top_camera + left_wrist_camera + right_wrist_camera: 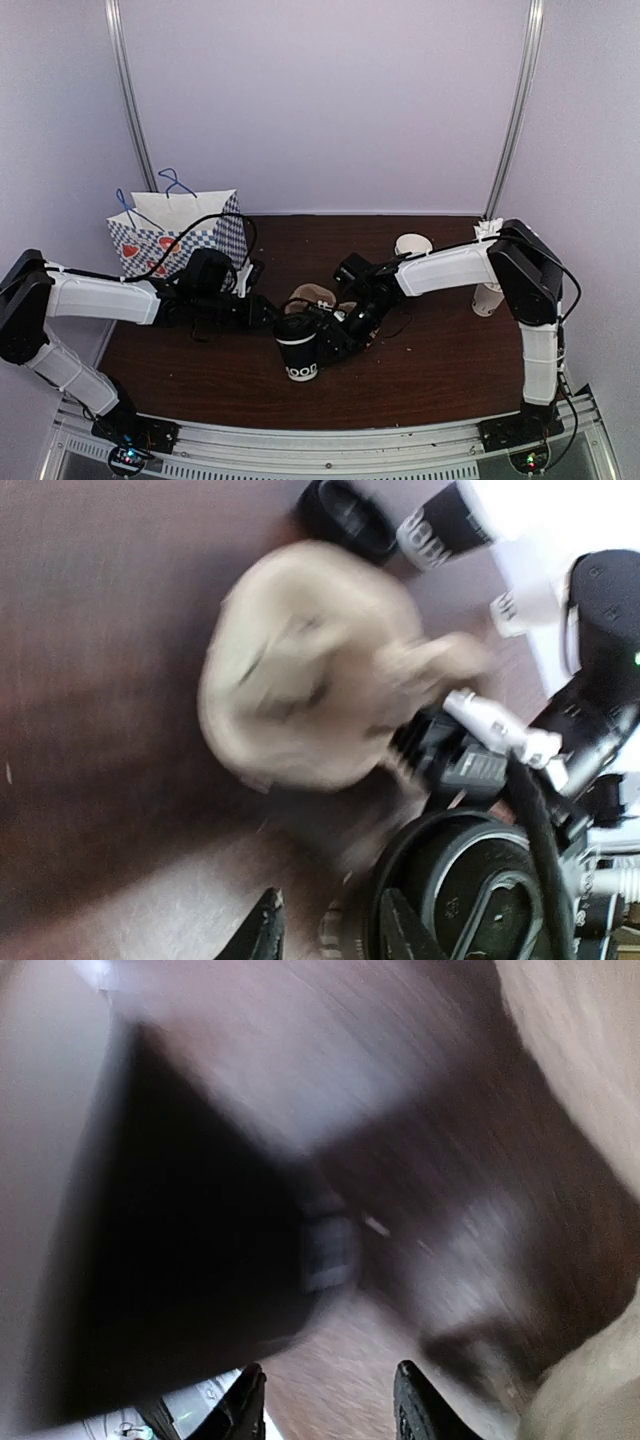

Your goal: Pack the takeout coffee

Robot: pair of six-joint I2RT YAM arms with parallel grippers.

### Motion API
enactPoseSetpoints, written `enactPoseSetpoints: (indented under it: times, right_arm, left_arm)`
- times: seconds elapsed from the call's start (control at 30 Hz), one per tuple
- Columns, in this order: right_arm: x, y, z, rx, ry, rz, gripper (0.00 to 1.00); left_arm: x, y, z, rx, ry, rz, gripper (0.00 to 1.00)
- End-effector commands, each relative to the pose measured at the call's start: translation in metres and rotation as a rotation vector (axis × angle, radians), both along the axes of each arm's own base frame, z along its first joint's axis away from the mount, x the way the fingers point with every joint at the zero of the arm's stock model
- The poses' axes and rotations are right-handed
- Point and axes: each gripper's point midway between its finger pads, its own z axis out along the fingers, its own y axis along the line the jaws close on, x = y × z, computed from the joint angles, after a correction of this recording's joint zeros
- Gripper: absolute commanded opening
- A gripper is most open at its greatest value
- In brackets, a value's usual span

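The takeout coffee (298, 350), a black cup with white lettering and a black lid, stands upright at the table's front centre. Its lid (480, 880) fills the lower right of the left wrist view. My left gripper (265, 312) is partly open just left of the cup; in its own view the gripper (335, 935) has one finger over the lid's rim and the other over bare table. My right gripper (335, 335) is open just right of the cup; its view is blurred, with the gripper (330, 1400) beside the dark cup wall (170, 1240).
A beige paper cup carrier (315, 298) lies just behind the cup and also shows in the left wrist view (300, 670). A blue-checked gift bag (180, 235) stands at the back left. A white cup (413, 245) and a straw cup (488, 295) stand on the right. A black lid and a black cup are beyond.
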Motion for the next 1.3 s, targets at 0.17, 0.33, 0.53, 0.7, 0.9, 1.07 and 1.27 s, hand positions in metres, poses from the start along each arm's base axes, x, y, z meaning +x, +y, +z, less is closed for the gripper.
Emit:
enactPoseSetpoints:
  times: [0.17,0.33,0.53,0.7,0.9,1.07,1.27]
  right_arm:
    - [-0.006,-0.01,0.035,0.024,-0.149,0.046,0.44]
    - [-0.008,-0.012,0.045,0.057,-0.182,0.068,0.44]
    - [-0.012,-0.012,0.066,0.108,-0.211,0.107,0.44]
    - [-0.005,-0.016,0.08,0.131,-0.26,0.121,0.46]
    - [0.014,-0.024,0.093,0.141,-0.286,0.073,0.47]
    - [0.024,-0.031,0.102,0.153,-0.311,0.043,0.48]
    - [0.023,-0.038,0.109,0.174,-0.336,0.032,0.48]
  left_arm:
    - [-0.03,0.01,-0.01,0.135,0.035,-0.114,0.35]
    - [-0.017,0.004,0.027,0.091,-0.065,-0.103,0.42]
    - [-0.018,0.007,0.053,0.116,-0.124,-0.077,0.66]
    - [-0.04,0.011,0.054,0.297,-0.136,-0.036,0.9]
    - [-0.075,0.011,0.022,0.487,0.05,0.035,0.98]
    - [-0.09,0.002,-0.01,0.498,0.183,0.072,0.98]
    - [-0.098,-0.01,-0.036,0.518,0.28,0.059,0.98]
